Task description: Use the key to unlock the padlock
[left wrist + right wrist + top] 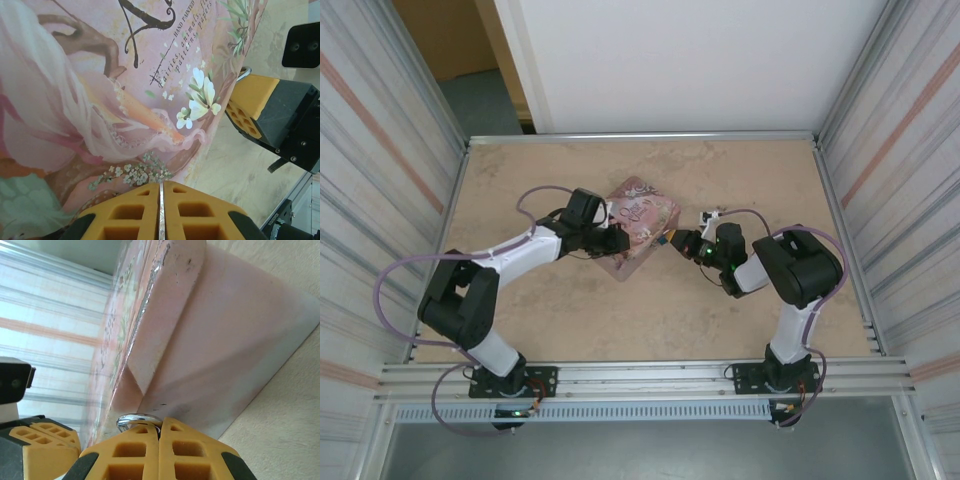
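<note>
Beside the pink tin [210, 330] my right claw [160, 432] pinches the padlock [136, 419], my left claw [161, 186] seemingly the key [161, 215]; unlocking remains.

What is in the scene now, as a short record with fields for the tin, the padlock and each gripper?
pink tin: mid-table, between the two grippers
left gripper: shut on a thin silvery strip, likely the key
right gripper: shut on the padlock
padlock detail: silvery shackle pokes out of the grip; body mostly hidden
</note>
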`<state>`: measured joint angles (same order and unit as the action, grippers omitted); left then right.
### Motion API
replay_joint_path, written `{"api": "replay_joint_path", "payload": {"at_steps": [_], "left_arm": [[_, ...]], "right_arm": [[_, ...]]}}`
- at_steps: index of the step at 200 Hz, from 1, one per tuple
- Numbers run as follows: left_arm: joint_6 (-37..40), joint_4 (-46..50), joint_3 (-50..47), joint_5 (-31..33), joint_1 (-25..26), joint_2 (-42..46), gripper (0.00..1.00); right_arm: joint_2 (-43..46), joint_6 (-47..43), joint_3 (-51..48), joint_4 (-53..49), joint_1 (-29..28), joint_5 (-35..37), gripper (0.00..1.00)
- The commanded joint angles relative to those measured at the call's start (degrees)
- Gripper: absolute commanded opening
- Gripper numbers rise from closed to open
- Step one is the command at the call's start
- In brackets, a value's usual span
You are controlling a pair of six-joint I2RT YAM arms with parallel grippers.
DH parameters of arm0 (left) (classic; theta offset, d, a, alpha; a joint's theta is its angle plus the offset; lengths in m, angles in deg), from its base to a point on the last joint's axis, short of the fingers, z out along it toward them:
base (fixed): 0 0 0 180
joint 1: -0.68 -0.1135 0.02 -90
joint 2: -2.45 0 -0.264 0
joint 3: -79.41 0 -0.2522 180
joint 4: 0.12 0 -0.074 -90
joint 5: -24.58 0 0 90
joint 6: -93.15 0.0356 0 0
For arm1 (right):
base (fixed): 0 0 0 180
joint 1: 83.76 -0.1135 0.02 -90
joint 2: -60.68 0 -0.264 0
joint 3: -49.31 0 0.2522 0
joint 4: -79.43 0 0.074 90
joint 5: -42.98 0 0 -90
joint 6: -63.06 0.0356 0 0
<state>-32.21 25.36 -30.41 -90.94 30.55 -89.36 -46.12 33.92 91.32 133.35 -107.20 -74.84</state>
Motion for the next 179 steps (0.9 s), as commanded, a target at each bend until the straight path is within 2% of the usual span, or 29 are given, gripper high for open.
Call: {"api": "replay_joint_path", "payload": {"at_steps": [1, 32, 94, 134, 165, 179], "left_arm": [[0.5, 7.7, -2.5, 2.3, -1.2, 0.0, 0.1], [1.1, 7.9, -2.4, 2.0, -3.2, 0.7, 0.1], [3.1, 7.8, -1.3, 0.4, -8.1, 0.4, 0.13], [4.7, 7.9, 0.5, -0.4, -8.9, 1.0, 0.19], [5.4, 6.1, -0.4, 0.0, -8.9, 4.8, 0.32], [5.8, 5.8, -1.0, 1.0, -8.9, 7.0, 0.34]], "right_arm": [[2.6, -0.5, -0.5, 1.5, 0.4, 1.8, 0.0], [5.3, -2.9, -1.6, -1.8, 0.6, 2.4, 0.0], [15.6, -11.6, -1.6, -17.5, 1.3, 3.0, 0.0], [22.1, -17.5, -0.4, -28.5, 1.4, 3.8, 0.0], [26.7, -21.7, 1.5, -36.9, 1.3, 4.4, 0.0], [28.7, -23.4, 2.2, -40.4, 1.2, 4.9, 0.0]]}}
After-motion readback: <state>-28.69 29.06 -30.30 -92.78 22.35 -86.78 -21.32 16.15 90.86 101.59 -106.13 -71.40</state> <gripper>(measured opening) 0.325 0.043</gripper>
